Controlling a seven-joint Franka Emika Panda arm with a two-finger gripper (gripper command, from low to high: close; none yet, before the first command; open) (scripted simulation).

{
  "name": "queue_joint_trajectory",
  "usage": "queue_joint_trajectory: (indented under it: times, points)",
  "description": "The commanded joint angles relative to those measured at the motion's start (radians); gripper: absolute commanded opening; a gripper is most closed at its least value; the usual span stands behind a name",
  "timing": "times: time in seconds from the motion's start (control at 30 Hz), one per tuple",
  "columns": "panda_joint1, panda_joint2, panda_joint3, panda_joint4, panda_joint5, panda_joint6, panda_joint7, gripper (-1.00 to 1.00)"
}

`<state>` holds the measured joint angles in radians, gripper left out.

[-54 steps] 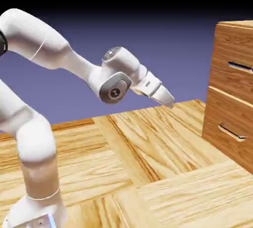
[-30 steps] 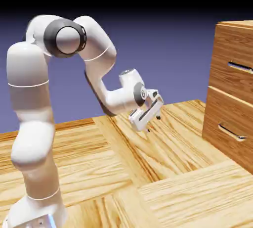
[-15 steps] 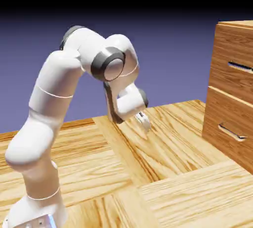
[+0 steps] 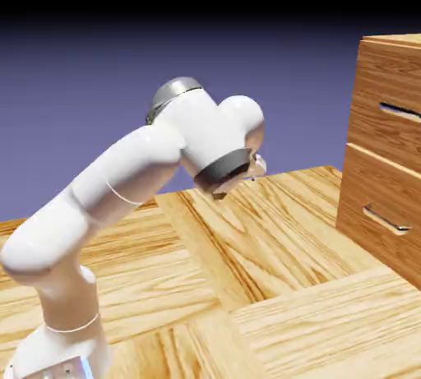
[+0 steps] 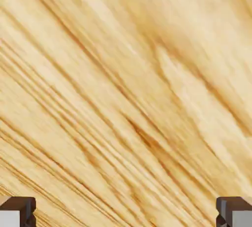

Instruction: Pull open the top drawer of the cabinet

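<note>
White robot arm [image 4: 131, 164] bent over a pale wood floor [image 4: 189, 287], gripper [image 5: 126, 212] spread wide with only floor between its fingers, cabinet [image 4: 382, 139] at the exterior view's right, its closed top drawer [image 4: 386, 81] well apart from the arm.

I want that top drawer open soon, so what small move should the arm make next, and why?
Probably swing the open jaws up toward the top drawer's handle: the hand view shows only pale wood planks between and beyond them, and the drawer is shut, its handle untouched.
</note>
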<state>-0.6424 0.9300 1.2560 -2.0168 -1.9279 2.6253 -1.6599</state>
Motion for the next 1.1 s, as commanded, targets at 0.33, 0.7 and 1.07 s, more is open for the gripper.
queue_joint_trajectory:
  times: [0.33, 0.7, 1.07]
  points:
    - [-0.13, 0.299, 0.25, 0.158, -0.384, -0.082, -0.478, 0.0]
    - [-0.261, 0.598, 0.501, 0.316, -0.768, -0.164, -0.957, 0.0]
    - [-0.209, 0.701, 0.603, 0.561, -0.914, -0.122, -1.176, 0.0]
